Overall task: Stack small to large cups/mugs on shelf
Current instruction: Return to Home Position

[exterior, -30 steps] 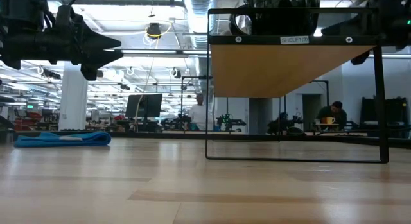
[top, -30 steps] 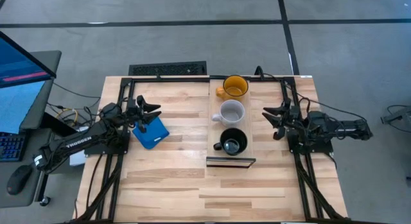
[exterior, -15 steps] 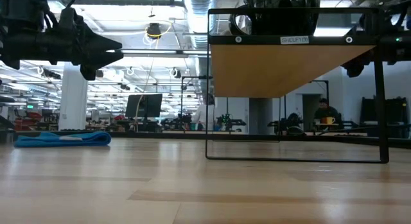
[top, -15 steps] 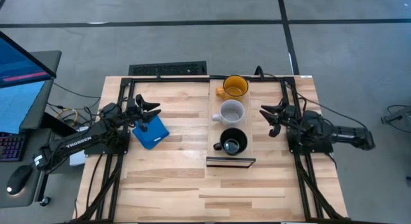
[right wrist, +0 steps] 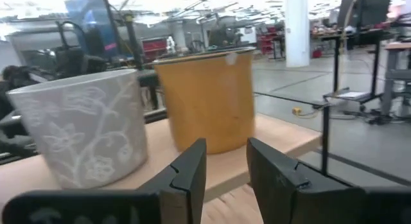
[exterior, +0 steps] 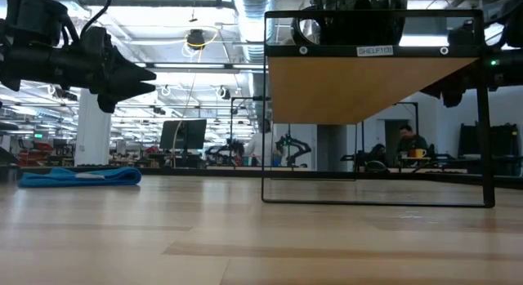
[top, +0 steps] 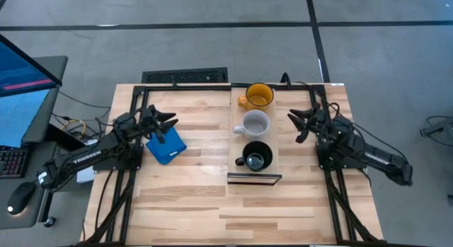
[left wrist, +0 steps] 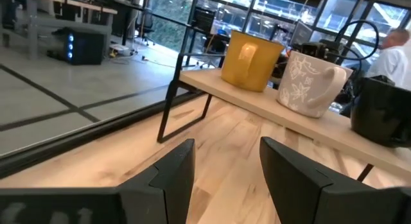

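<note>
Three mugs stand upright on their bases in a row along the shelf (top: 274,134): the yellow-orange mug (top: 259,95) at the far end, the light grey mug (top: 255,124) in the middle, the black mug (top: 256,156) at the near end. My left gripper (top: 167,128) is open, above the table to the left of the shelf. Its wrist view shows the yellow mug (left wrist: 250,51), grey mug (left wrist: 311,83) and black mug (left wrist: 385,112) ahead. My right gripper (top: 296,127) is open, to the right of the shelf and level with the grey mug (right wrist: 83,128) and yellow mug (right wrist: 205,99).
A flat blue square object (top: 165,146) lies on the table just below my left gripper. The shelf's dark frame (exterior: 265,113) stands on the tabletop, its board (exterior: 359,89) raised well above it. Bare planks (top: 205,197) stretch across the near half of the table.
My right gripper has moved toward the table's far edge and a little toward the shelf, with the arm behind it swinging toward the near side. My left gripper has dipped slightly. The mugs have stayed where they were.
</note>
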